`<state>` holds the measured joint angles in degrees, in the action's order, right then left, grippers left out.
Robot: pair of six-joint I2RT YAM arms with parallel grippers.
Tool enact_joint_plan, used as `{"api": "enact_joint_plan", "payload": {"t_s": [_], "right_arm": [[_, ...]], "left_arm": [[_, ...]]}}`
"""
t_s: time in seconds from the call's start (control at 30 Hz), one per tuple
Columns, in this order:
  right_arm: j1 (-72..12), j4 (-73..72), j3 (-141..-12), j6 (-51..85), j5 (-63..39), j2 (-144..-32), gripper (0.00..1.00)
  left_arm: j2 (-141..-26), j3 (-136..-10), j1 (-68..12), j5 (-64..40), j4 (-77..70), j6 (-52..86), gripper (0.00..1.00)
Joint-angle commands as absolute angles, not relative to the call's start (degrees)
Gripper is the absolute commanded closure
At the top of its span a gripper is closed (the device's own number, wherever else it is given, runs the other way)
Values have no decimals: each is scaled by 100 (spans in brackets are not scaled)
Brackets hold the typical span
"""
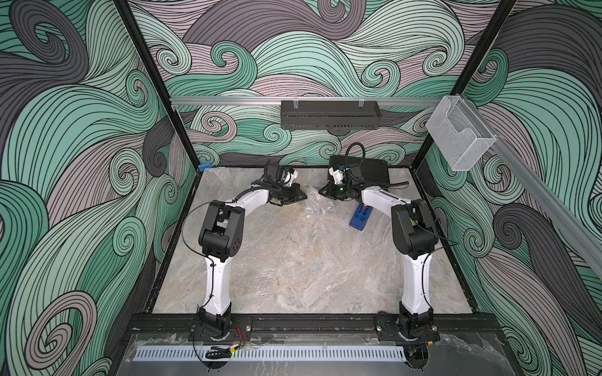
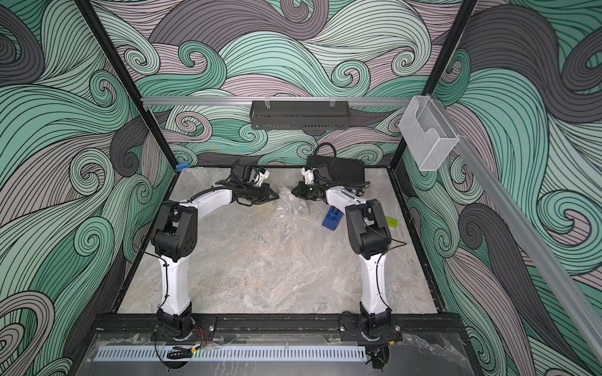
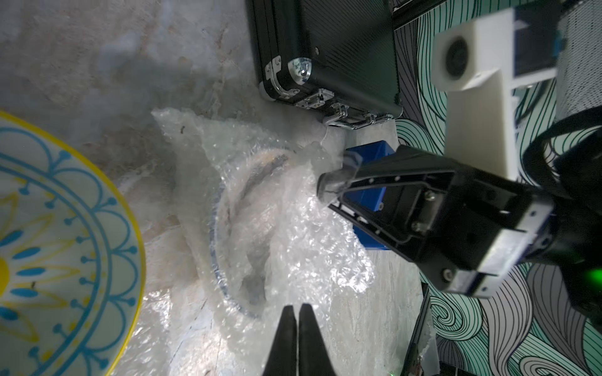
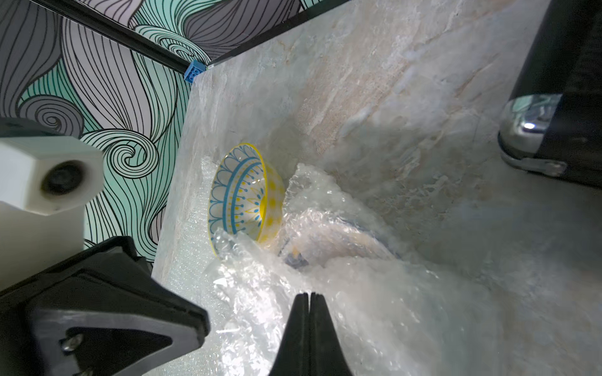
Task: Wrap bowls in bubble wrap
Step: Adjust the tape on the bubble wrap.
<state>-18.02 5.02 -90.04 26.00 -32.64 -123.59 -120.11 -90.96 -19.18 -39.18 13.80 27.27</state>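
A pale bowl [image 3: 58, 254] [image 4: 241, 195] with teal and yellow pattern stands bare on the table under my left wrist. Beside it, a blue-rimmed bowl [image 3: 228, 228] [image 4: 325, 241] lies inside a crumpled bundle of bubble wrap [image 1: 317, 208] [image 3: 293, 247] [image 4: 325, 319]. The two grippers meet tip to tip over this bundle at the back of the table. My left gripper [image 1: 305, 196] [image 3: 297, 307] is shut on the bundle's crinkled edge. My right gripper [image 1: 320, 192] [image 4: 308, 294] [image 3: 322, 188] is shut on a corner of the wrap, which is pulled up toward its tip.
A black case [image 1: 371, 171] [image 3: 325, 48] with chrome latches lies at the back right. A blue plastic object [image 1: 360, 218] sits under the right forearm. A flat sheet of bubble wrap [image 1: 293, 260] covers the table's middle. A black shelf [image 1: 329, 114] and a wire mesh holder [image 1: 459, 136] hang on the walls.
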Motion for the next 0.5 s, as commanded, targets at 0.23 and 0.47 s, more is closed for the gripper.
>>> {"api": "enact_joint_plan", "payload": {"t_s": [0.23, 0.47], "right_arm": [[-1784, 558, -9285, 2647, -3432, -12621, 95], [-1767, 573, -9281, 2636, -3431, -12659, 95]], "left_arm": [[-11962, -9071, -1894, -4486, 1023, 2958, 97], [-12208, -9445, -1893, -4298, 599, 3290, 100]]}}
